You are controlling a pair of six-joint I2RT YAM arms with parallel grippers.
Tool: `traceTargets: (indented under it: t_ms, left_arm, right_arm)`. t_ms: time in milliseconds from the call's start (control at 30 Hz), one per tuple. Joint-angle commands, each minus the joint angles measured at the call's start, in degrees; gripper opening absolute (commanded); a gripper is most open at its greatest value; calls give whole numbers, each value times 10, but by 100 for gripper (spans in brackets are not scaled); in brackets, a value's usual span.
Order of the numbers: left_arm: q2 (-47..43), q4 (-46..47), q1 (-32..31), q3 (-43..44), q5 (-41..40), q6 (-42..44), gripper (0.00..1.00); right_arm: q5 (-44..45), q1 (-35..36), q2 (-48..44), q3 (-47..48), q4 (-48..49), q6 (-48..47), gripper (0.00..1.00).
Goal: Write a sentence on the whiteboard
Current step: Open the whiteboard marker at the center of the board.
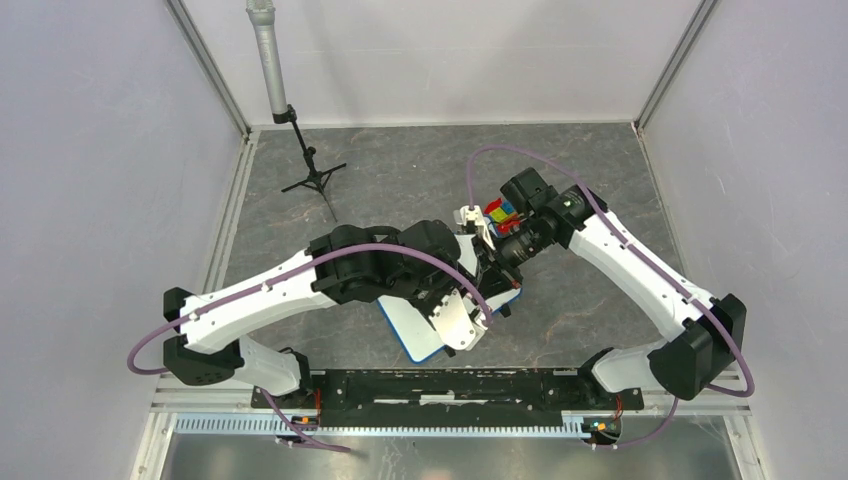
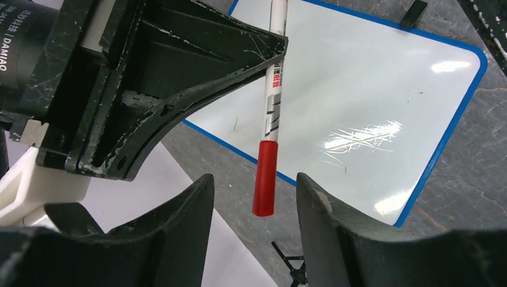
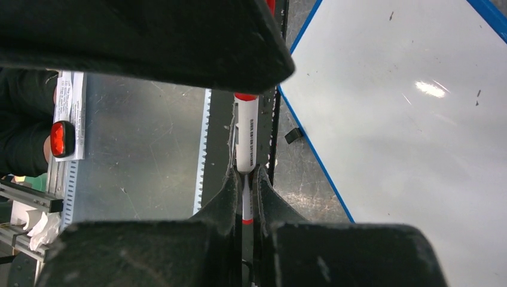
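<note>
**Marker held over the board, cap between open fingers**

The board (image 1: 412, 338) lies flat on the grey table (image 1: 400, 170), close to the near edge and about midway between the two arm bases. It is turned askew to that edge. Both wrists hang over it and hide most of it from above. In the wrist views its white face shows glare and a few small dark specks inside the blue rim.

The right claw (image 3: 245, 174) is clamped narrow on a marker (image 3: 246, 137), its two fingers pressed against the white barrel. The marker hangs tilted above the board's edge, with its red cap (image 2: 265, 173) pointing towards the left wrist.

The left claw (image 2: 251, 179) stands partly open, one finger on each side of the cap. A gap shows on both sides, so neither finger touches the cap.

A black stand (image 1: 312, 175) with a grey tube sits near the far left corner of the table, well apart from the board.
</note>
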Motion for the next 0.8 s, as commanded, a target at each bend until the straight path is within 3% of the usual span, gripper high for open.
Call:
traceTargets:
  t_ms: [0,167,333,433,500,567,767]
  left_arm:
    - [1,28,-5,-9,-20,38,57]
    - [0,28,-9,-32,-16,37,45]
    - [-8,40,-9,-38,-14,5,16]
    - [-19,48,-7,-46,-15,-43,3]
    - [-30,56,2,-54,-4,-85,2]
    - [-40,62,24,-58,22,-127,2]
    - [-71,74,170,-40,206,-263,2]
  right_arm:
    - [-17,16,-20,7,17,13,0]
    - [-23,18,-20,10,18,18,0]
    - [-19,18,-24,15,20,15,4]
    - [5,12,-31,35,32,27,38]
    - [20,-6,-45,40,69,57,59]
    - [40,-32,-69,36,113,88,70]
    - [49,-79,-115,25,202,148,88]
